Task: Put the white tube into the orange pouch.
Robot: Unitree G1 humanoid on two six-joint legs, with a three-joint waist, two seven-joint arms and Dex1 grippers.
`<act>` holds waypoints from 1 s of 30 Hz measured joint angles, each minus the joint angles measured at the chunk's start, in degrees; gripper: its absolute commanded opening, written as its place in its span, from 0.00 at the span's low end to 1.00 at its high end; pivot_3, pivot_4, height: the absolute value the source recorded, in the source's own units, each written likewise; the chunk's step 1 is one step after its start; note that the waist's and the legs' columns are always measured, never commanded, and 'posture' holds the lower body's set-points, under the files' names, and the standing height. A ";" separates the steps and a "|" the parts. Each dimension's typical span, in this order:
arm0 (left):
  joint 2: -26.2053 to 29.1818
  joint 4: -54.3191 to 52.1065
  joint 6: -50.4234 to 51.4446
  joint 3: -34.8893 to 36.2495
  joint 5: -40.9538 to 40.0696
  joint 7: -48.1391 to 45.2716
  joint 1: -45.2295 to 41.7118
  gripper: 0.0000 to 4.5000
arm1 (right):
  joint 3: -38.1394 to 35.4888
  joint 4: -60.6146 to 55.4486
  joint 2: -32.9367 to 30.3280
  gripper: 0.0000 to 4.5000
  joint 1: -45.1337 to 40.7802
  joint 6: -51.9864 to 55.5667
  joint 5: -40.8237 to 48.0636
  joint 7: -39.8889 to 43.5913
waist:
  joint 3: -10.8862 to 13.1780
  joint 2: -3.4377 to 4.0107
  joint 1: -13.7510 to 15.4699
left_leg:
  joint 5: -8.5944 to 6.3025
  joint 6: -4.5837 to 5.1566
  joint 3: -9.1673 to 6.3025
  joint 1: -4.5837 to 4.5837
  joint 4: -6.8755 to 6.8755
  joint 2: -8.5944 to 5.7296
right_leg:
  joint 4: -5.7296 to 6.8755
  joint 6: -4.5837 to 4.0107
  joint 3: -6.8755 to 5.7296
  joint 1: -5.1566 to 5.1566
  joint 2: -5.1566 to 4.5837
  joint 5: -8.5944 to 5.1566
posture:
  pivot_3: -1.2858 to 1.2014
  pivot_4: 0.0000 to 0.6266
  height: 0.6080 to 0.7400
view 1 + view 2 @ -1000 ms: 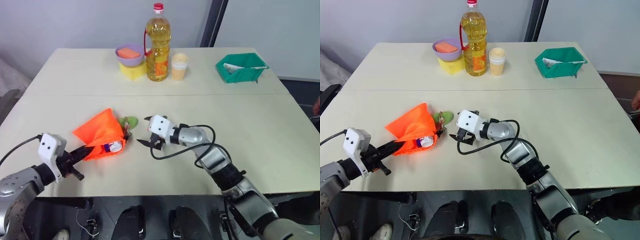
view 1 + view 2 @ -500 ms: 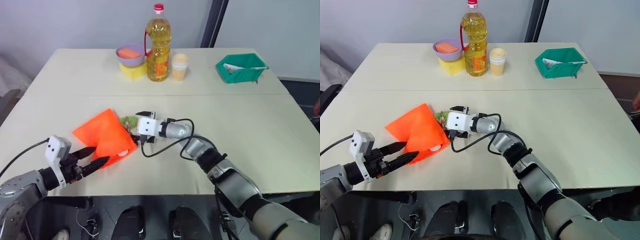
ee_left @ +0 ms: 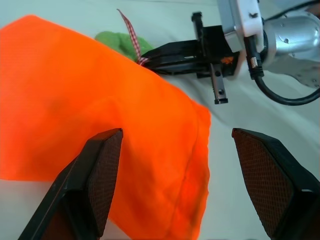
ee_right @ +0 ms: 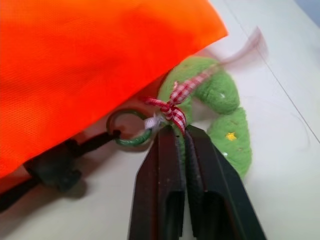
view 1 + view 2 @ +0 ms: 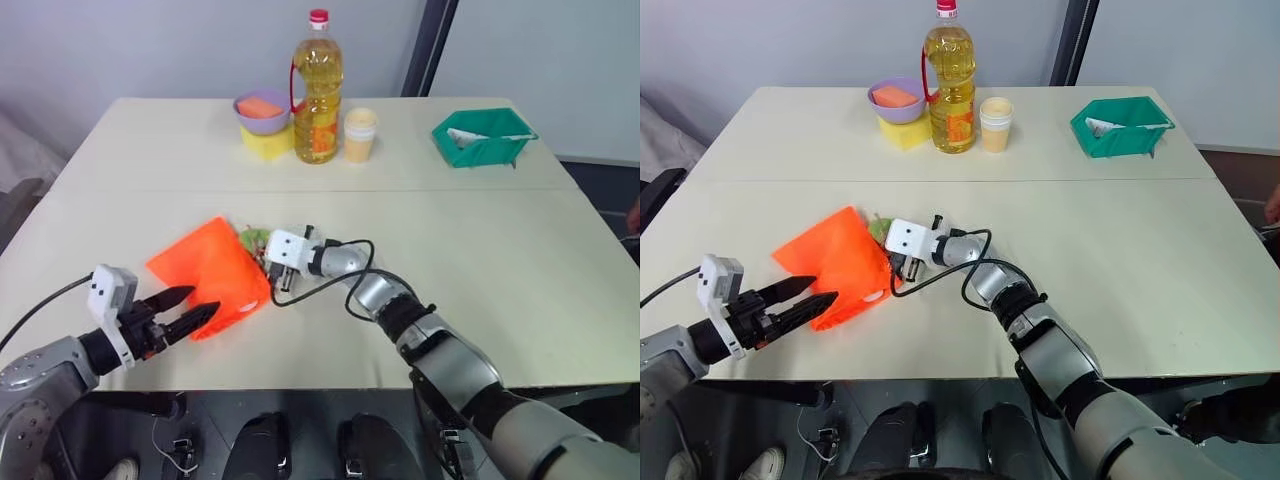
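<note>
Here, nearest to us, our left gripper [image 5: 200, 313] hovers at about seven o'clock on the worktop [image 5: 520, 250], its fingers [image 3: 102, 175] spread wide and holding nothing; the near corner of the orange pouch [image 5: 210, 275] lies between their tips. The pouch rests flat on the worktop, its fabric slightly rumpled. A small white spot shows at its near edge, but we cannot tell whether that is the white tube, so its place is unclear to us.

Just past the pouch, toward its three o'clock edge, our right gripper [image 4: 176, 131] lies low over the worktop with its fingers pressed together. Their tips sit at the red-and-white checked ribbon [image 4: 172, 107] tied by the green leaf-shaped tag [image 4: 225, 120]; the ribbon is pinched between them. A small green ring [image 4: 131, 129] and the dark drawstring [image 4: 55, 165] lie beside it, against the pouch's edge.

Farther off, toward twelve o'clock, stand a purple bowl [image 5: 260, 110] on a yellow block [image 5: 266, 141], a tall oil bottle [image 5: 317, 90] and a cream cup [image 5: 360, 133]. At about two o'clock sits a green tray [image 5: 483, 136].
</note>
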 measured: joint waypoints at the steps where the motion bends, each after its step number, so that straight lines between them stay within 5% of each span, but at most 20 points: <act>1: -0.15 -0.21 -0.01 -0.04 -0.29 0.24 -0.39 0.83 | -0.10 -2.74 -1.04 0.02 1.61 0.69 0.00 0.02 | 0.00 0.00 0.15 | 0.00 0.01 -0.01 -0.02 0.00 0.00 | -0.01 0.00 0.00 -0.01 0.00 0.00 | 0.52 0.24 0.97; 15: -0.68 0.29 1.39 -7.57 -2.19 2.10 -12.76 0.83 | -17.44 -63.17 -26.05 0.02 33.61 33.94 14.15 12.74 | -0.01 -0.01 0.24 | -0.07 0.13 -0.03 0.08 -0.03 0.01 | 0.04 0.02 -0.08 0.06 0.00 0.00 | 0.52 0.24 0.97; 18: -0.76 3.30 1.42 -10.41 -1.18 1.04 -16.48 0.83 | -21.40 -69.31 -28.60 0.02 36.06 38.86 17.56 13.10 | -0.01 -0.02 0.42 | -0.07 0.15 -0.03 0.08 0.01 0.00 | 0.04 0.03 -0.09 0.08 0.00 0.00 | 0.52 0.24 0.97; 21: -1.58 7.67 1.52 -12.23 -1.25 -0.59 -20.93 0.99 | -24.71 -72.87 -29.33 0.00 37.60 42.24 20.41 12.30 | -0.01 -0.03 0.81 | -0.05 0.18 -0.03 0.06 0.02 -0.01 | 0.04 0.04 -0.09 0.07 0.00 0.01 | 0.52 0.24 0.97; 30: -3.29 28.99 -0.50 -16.35 3.41 -8.86 -37.09 0.99 | -28.91 -79.93 -30.78 0.00 39.28 46.02 24.28 8.42 | 0.00 -0.06 1.97 | 0.08 0.12 0.02 -0.08 0.08 -0.03 | 0.01 0.10 -0.12 0.01 0.03 0.02 | 0.52 0.24 0.97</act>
